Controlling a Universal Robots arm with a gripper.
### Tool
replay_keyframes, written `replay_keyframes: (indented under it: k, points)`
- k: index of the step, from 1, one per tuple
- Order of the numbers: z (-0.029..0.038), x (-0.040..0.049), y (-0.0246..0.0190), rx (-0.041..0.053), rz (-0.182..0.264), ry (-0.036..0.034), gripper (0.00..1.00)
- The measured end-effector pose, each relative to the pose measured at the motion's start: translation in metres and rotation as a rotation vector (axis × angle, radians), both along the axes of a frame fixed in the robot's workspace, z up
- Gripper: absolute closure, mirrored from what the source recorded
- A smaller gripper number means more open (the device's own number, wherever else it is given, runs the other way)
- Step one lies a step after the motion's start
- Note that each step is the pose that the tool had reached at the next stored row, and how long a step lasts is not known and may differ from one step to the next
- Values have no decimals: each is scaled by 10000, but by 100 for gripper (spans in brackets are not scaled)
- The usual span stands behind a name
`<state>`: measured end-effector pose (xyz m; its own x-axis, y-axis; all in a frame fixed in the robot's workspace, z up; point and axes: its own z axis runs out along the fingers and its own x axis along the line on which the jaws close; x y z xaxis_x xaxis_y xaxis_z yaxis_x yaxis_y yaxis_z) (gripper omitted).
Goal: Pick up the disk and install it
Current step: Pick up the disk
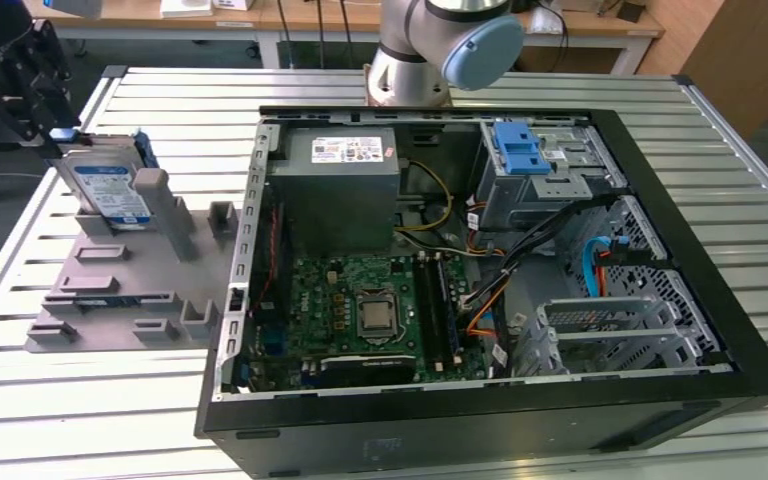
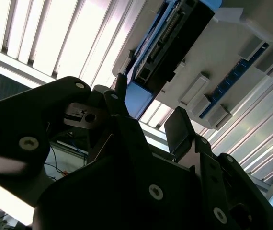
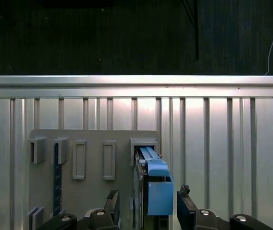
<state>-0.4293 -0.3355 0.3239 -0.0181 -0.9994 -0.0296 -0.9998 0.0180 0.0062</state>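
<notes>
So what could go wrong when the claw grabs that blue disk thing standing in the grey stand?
The gripper straddles the disk, jaws open. If it closes off-centre, one finger might push the disk crooked in its slot. A crooked pull might jam it or drag the grey stand along. Loose cables in the computer case could snag it.

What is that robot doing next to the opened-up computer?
A robot arm is poised at the disk, which stands upright in a grey holder on the slatted table, to the exterior view's left of the open computer case. In the first wrist view, its fingers are spread to either side of the disk, close to its top but not closed on it. The disk is not yet lifted or installed.
</notes>
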Motion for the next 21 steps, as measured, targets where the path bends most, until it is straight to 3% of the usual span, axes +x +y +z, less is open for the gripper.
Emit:
replay_keyframes:
  k: [6, 10, 16, 21]
  points:
    - [-13, -11, 4, 1, -2, -2, 41]
    - [-38, -22, 40, 0, -1, 3, 41]
    - [-133, -68, 63, 0, 0, 4, 41]
    - [-218, -64, 72, 0, -2, 101, 41]
